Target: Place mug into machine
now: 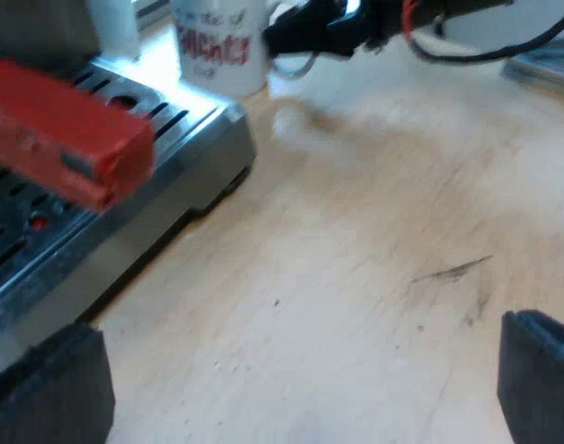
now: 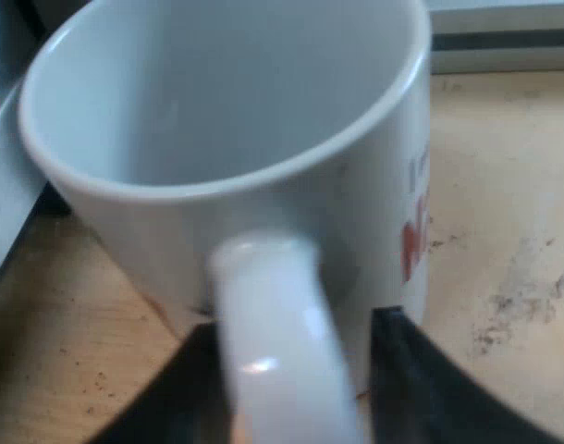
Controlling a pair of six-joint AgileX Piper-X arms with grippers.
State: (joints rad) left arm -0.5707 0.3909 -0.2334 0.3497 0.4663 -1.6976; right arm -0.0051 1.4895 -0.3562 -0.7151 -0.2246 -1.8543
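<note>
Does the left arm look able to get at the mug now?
Probably, but awkwardly: the table between left gripper and mug is free, yet the right gripper is at the mug.

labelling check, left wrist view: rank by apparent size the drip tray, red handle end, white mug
1. silver slotted metal drip tray
2. red block-shaped handle end, enlarged by nearness
3. white mug with red lettering, farther off

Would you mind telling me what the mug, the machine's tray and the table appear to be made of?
The mug looks like glazed white ceramic: smooth, glossy walls with a highlight on its handle. The machine's tray seems brushed metal, probably steel: silvery, slotted, reflecting light. The table appears to be pale wood or wood veneer: visible grain, matte.
</note>
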